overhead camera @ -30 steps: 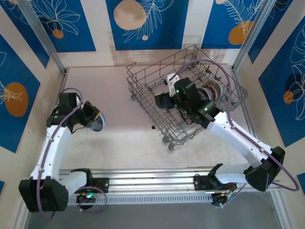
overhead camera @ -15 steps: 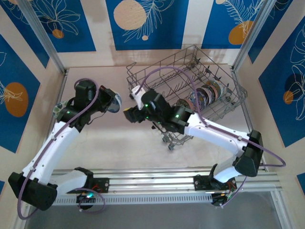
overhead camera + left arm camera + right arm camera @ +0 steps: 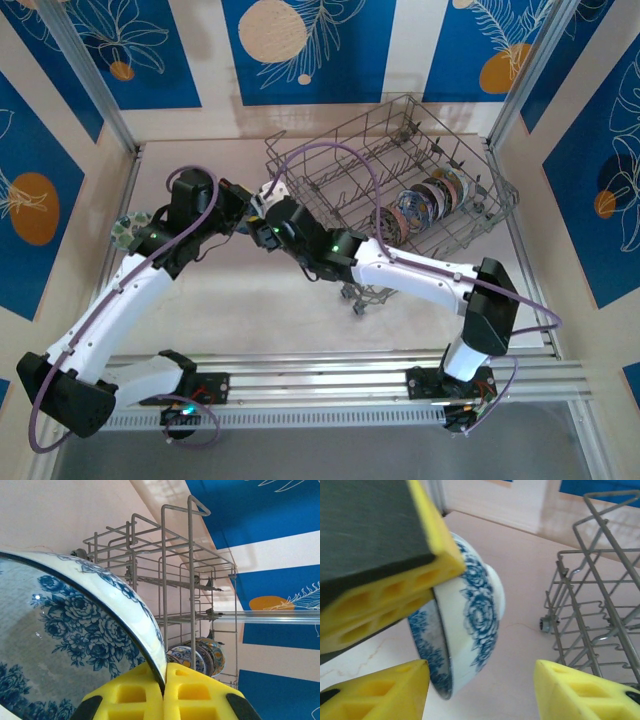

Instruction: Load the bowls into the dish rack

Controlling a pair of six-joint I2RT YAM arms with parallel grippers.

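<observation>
A white bowl with blue roses (image 3: 60, 630) hangs above the table just left of the dish rack (image 3: 380, 190). My left gripper (image 3: 164, 667) is shut on its rim. In the right wrist view the bowl (image 3: 470, 625) tilts on edge under the left gripper's fingers (image 3: 395, 595). My right gripper (image 3: 482, 675) is open, one finger close beside the bowl's lower rim and the other well apart from it. From above, both grippers meet at the rack's left corner, left gripper (image 3: 238, 210) and right gripper (image 3: 260, 222). Several painted dishes (image 3: 430, 200) stand on edge inside the rack.
The wire dish rack (image 3: 175, 580) sits at an angle at the back right, its wheeled corner (image 3: 547, 625) near the bowl. A small green-and-white piece (image 3: 130, 230) lies by the left table edge. Bare pink table stretches in front of the rack.
My left arm has carried the bowl right, towards the rack. My right arm has come out of the rack and swung left to meet it, its jaws narrowing somewhat.
</observation>
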